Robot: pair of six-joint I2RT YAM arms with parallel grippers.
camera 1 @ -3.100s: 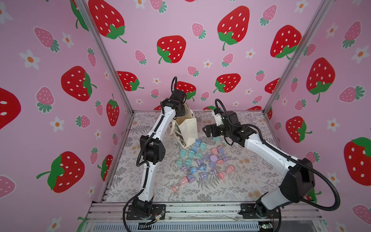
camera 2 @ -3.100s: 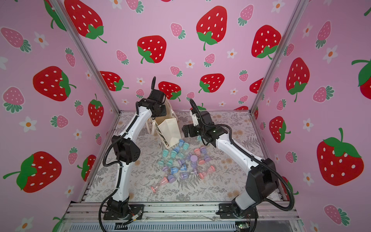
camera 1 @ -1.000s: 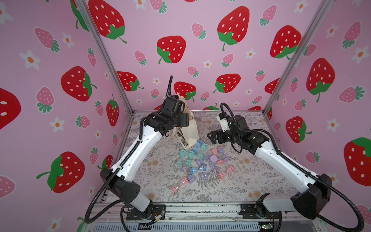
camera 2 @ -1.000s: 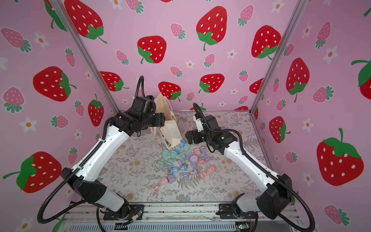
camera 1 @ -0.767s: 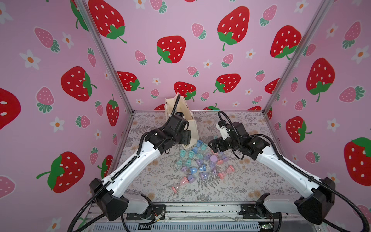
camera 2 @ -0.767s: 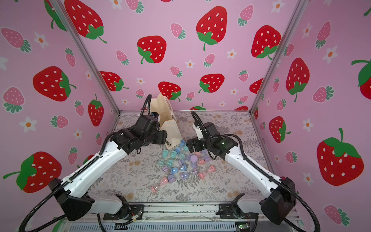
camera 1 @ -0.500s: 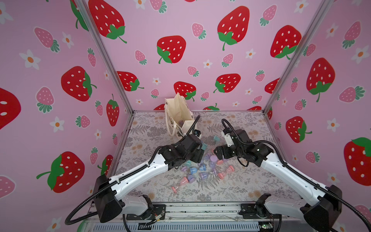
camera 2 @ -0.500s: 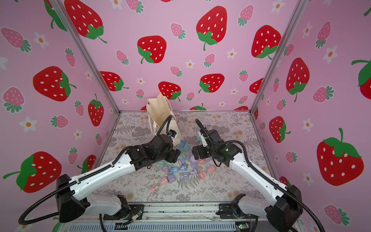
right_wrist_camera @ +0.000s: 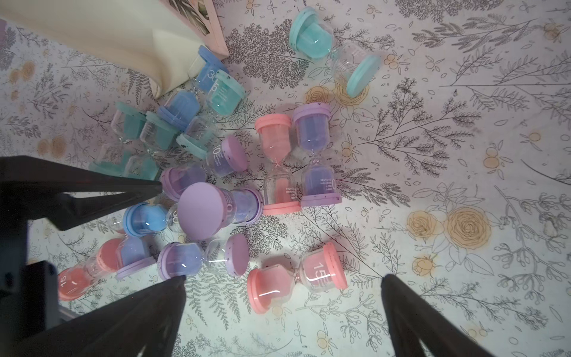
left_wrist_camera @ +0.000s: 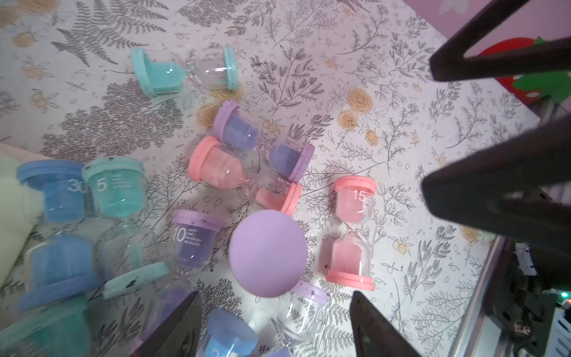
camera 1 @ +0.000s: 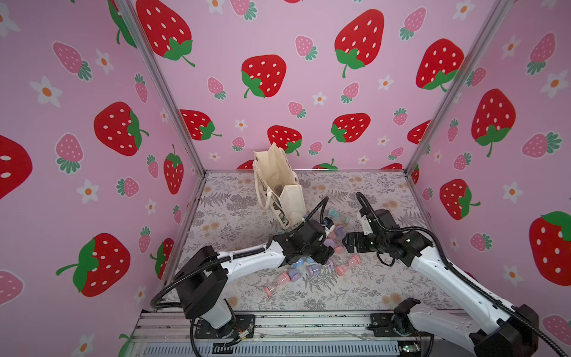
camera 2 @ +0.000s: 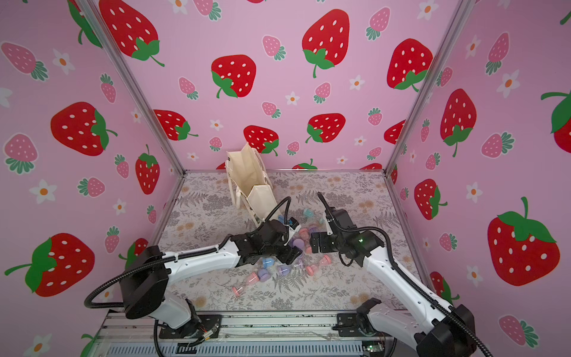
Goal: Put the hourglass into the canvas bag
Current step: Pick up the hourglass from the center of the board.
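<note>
Floral mat (camera 1: 355, 290) carries the hourglass pile (right_wrist_camera: 216, 210) just beside the standing canvas bag (camera 1: 292, 201); left gripper (left_wrist_camera: 273, 309) half-open, right gripper (right_wrist_camera: 284, 278) wide open, both empty, crowding one pile, so they may clash or scatter neighbours.

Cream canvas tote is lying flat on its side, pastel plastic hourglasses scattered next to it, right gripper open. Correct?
Not quite. The cream canvas tote stands upright with its mouth open at the top, as both top views show. The rest holds: the pastel plastic hourglasses lie scattered next to it, and the right gripper is open.
</note>
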